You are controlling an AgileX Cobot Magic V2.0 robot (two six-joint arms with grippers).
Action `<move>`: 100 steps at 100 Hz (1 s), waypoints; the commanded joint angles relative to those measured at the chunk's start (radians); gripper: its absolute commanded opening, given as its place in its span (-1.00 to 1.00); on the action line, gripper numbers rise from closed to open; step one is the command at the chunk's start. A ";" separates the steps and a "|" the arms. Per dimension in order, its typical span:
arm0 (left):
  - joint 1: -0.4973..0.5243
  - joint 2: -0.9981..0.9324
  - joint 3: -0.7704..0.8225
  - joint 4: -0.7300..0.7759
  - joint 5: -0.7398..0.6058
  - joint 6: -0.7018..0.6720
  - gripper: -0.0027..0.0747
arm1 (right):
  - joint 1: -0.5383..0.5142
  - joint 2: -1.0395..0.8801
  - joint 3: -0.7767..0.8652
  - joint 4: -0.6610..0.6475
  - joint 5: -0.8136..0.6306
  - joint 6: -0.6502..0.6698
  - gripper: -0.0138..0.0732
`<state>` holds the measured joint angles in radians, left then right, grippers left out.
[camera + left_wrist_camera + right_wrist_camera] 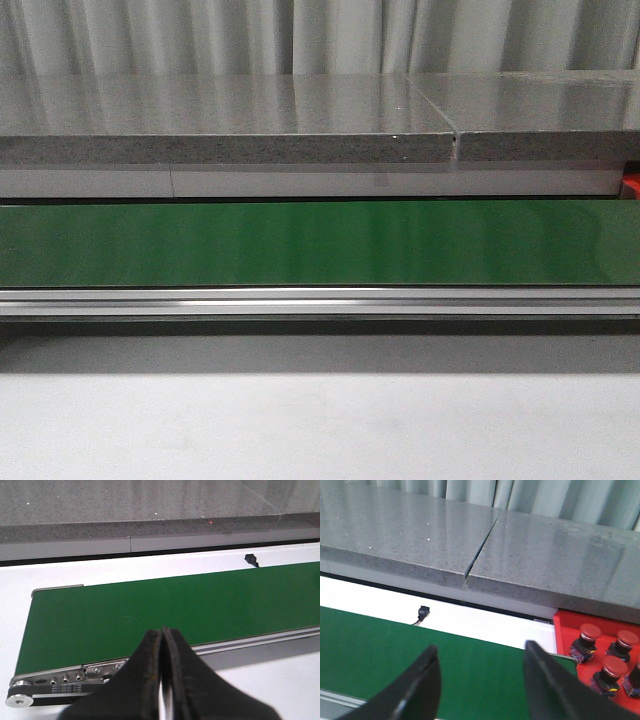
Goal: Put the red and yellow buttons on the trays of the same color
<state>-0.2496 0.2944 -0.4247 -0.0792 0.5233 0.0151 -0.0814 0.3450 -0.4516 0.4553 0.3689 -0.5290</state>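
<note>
**Belt bare across all views; red buttons parked in red tray past belt's right end**

Largest first: grey speckled stone slabs [230, 135] spanning the far side in the front view, two pieces butted at a narrow seam, front edge overhanging a white panel. Same seam seen from the right wrist view as a dark gap running toward the near edge.

Next, green conveyor belt [300, 245] running the full width of the front view, bounded on the near side by an aluminium rail [320, 300]. Nothing resting on the belt surface in any view. White tabletop [320, 430] in front of the rail, unobstructed.

Left end of belt visible in the left wrist view: end roller [20, 700] and bolted side plate at the corner, white surface beyond the belt edge on both sides. Small black fitting [251, 559] on the white strip behind the belt, touching the belt edge.

Red tray [570, 630] just past the belt's right end, tucked beneath the slab edge. Red buttons [590, 632] standing upright inside, several grouped close together. Yellow buttons and yellow tray not identifiable.

Left gripper [162, 680]: jaws pressed together, holding nothing, poised above the near belt edge.

Right gripper [480, 690]: jaws spread wide, nothing between them, above the belt, tray off to one side.
</note>
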 commanded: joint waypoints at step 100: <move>-0.007 0.009 -0.025 -0.012 -0.083 -0.002 -0.98 | -0.002 -0.047 -0.013 0.007 -0.019 -0.011 -0.84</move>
<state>-0.2496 0.2944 -0.4247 -0.0792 0.5233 0.0151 -0.0814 0.2923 -0.4401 0.4553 0.4204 -0.5290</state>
